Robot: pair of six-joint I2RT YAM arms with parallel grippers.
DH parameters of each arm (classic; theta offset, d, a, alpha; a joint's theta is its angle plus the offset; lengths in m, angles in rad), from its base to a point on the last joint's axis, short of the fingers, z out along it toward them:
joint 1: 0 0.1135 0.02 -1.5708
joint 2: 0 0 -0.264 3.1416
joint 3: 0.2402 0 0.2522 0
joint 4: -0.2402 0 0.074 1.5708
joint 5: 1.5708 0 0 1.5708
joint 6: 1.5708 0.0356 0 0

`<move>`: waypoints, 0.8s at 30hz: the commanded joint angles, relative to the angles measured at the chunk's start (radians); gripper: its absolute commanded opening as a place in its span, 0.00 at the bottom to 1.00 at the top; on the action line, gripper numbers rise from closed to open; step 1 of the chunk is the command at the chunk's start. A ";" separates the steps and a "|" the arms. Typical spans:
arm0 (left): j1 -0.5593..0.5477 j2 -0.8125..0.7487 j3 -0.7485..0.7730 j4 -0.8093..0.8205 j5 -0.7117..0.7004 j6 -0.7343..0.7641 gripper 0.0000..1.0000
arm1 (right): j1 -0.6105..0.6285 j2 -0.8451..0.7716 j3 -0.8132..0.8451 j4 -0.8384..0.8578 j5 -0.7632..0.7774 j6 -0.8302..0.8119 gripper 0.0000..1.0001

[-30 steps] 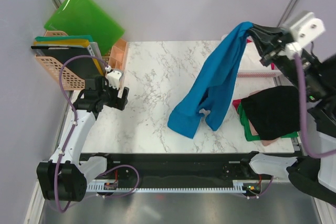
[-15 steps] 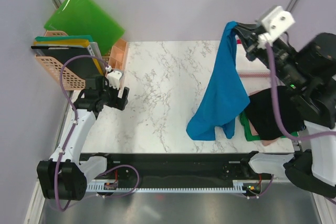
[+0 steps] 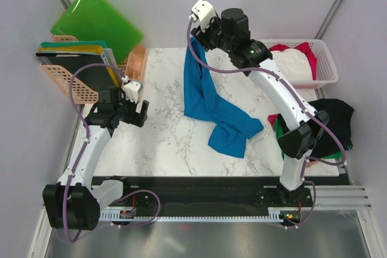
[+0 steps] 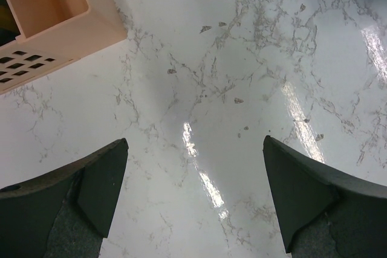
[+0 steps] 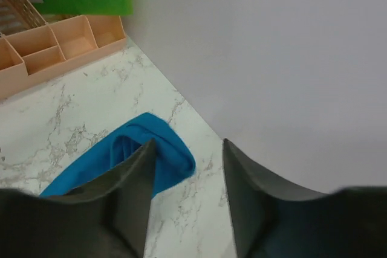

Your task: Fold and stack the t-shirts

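Right claw [image 5: 187, 146] swung from right side to rear-centre of bench [image 3: 169, 89], jaws now apart. Blue t-shirt [image 3: 208, 104] let go, trailing across bench. Left claw [image 4: 195, 142] unmoved, jaws wide apart.

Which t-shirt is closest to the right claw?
The blue t-shirt, sprawled alone in the middle beneath the right claw. The black t-shirt lies far off to the right; the white t-shirt lies in the basket.

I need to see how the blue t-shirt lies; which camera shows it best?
The top external view: the whole blue t-shirt shows, stretched from the far side to a crumpled end near the middle. Right wrist catches only one bunched end; left wrist shows only a sliver.
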 commanded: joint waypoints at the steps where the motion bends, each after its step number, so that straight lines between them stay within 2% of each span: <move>1: -0.005 -0.024 -0.006 0.007 0.022 0.001 1.00 | -0.033 -0.049 -0.024 0.193 0.116 0.058 0.62; 2: -0.004 -0.019 -0.006 0.007 0.025 0.001 1.00 | -0.036 -0.067 -0.046 0.204 0.142 0.066 0.67; 5: -0.005 -0.008 0.000 0.005 0.040 -0.002 1.00 | -0.047 -0.201 -0.178 0.218 0.200 0.037 0.73; 8: -0.005 -0.005 0.004 0.005 0.048 -0.004 1.00 | -0.050 -0.327 -0.238 0.088 0.248 0.013 0.77; 9: -0.005 -0.005 0.006 0.005 0.049 -0.007 1.00 | -0.052 -0.348 -0.240 0.021 0.243 0.020 0.77; 10: -0.005 -0.007 0.006 0.004 0.049 -0.008 1.00 | -0.052 -0.380 -0.229 -0.162 0.191 0.024 0.76; 12: -0.005 -0.007 0.009 0.002 0.049 -0.007 1.00 | -0.050 -0.405 -0.256 -0.420 0.121 0.069 0.76; 14: -0.005 -0.005 0.010 0.004 0.051 -0.007 1.00 | -0.052 -0.474 -0.418 -0.504 0.012 0.082 0.72; 15: -0.005 0.004 0.012 0.004 0.046 -0.004 1.00 | -0.052 -0.539 -0.495 -0.509 0.002 0.110 0.70; 16: -0.005 0.009 0.015 0.002 0.049 -0.007 1.00 | -0.052 -0.572 -0.638 -0.500 -0.005 0.118 0.60; 18: -0.005 0.022 0.029 -0.001 0.052 -0.008 1.00 | -0.052 -0.633 -0.759 -0.481 0.001 0.145 0.55; 20: -0.005 0.032 0.044 -0.010 0.057 -0.011 1.00 | -0.052 -0.644 -0.885 -0.487 -0.016 0.155 0.56; 22: -0.005 0.030 0.050 -0.015 0.060 -0.013 1.00 | -0.050 -0.640 -0.975 -0.495 -0.047 0.159 0.64; 24: -0.007 0.027 0.050 -0.016 0.059 -0.014 1.00 | -0.052 -0.624 -1.046 -0.480 -0.061 0.155 0.68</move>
